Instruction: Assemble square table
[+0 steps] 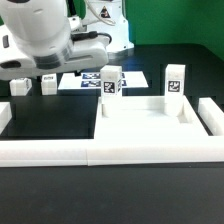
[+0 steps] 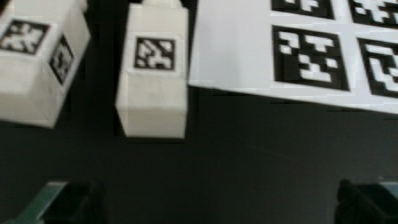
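On the black table (image 2: 231,170) two white legs (image 2: 151,75) lie partly cropped, the fingers (image 2: 54,200) spread wide and empty

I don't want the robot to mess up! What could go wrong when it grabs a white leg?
The middle leg has a second leg close beside it; the open fingers might knock that one while reaching down. The middle leg also sits right by the marker board, so a finger could snag its edge.

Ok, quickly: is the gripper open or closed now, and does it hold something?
Two-finger gripper: open wide, holding nothing.
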You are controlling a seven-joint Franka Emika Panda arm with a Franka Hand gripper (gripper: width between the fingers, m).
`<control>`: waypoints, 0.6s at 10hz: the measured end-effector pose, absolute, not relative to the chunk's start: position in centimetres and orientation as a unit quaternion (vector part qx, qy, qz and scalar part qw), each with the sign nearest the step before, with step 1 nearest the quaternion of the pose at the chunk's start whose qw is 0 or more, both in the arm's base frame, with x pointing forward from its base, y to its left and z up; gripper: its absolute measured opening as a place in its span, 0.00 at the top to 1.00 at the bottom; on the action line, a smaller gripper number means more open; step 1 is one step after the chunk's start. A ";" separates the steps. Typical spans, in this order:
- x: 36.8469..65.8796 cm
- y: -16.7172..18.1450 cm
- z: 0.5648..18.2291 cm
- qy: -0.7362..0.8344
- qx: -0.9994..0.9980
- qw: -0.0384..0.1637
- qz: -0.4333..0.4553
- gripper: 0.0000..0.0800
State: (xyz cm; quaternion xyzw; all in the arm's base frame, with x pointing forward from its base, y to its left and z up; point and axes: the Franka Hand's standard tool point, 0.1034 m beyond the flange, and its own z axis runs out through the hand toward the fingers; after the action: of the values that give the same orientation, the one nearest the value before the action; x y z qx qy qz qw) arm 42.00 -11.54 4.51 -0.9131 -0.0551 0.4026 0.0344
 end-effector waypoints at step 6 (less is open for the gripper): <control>40.7 -14.7 4.4 -0.144 -0.893 0.047 0.424 0.19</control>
State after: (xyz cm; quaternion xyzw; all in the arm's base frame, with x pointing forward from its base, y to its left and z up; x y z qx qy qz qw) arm 40.70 -14.73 4.41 -0.8931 -0.1441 0.4235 0.0472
